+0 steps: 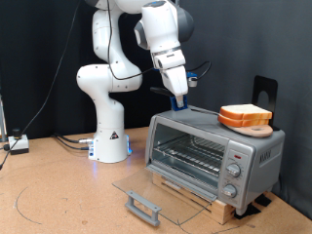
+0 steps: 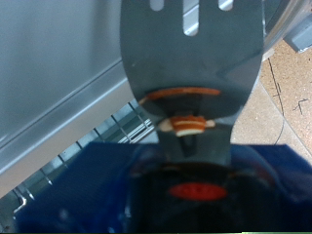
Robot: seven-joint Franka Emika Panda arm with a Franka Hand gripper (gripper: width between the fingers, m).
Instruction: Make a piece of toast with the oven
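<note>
The silver oven (image 1: 213, 154) stands at the exterior view's right. Its glass door (image 1: 161, 192) lies open and flat, with the grey bar handle (image 1: 143, 206) in front. The wire rack (image 1: 191, 156) is bare. Two bread slices lie stacked on the oven's top at the right, and the upper slice (image 1: 244, 111) shows a pale face and orange-tan crust. My gripper (image 1: 180, 95) hangs over the top's left part, shut on a black-handled spatula (image 1: 183, 101). In the wrist view the dark slotted spatula blade (image 2: 191, 49) points over the oven top (image 2: 58, 68) and rack (image 2: 88, 148). My fingers are hidden there.
The oven sits on a wooden board (image 1: 200, 198) on the brown table (image 1: 58, 195). Two knobs (image 1: 234, 172) are on the oven's right face. A black stand (image 1: 265, 91) rises behind the oven. The arm's white base (image 1: 107, 136) and cables (image 1: 68, 141) are at the left.
</note>
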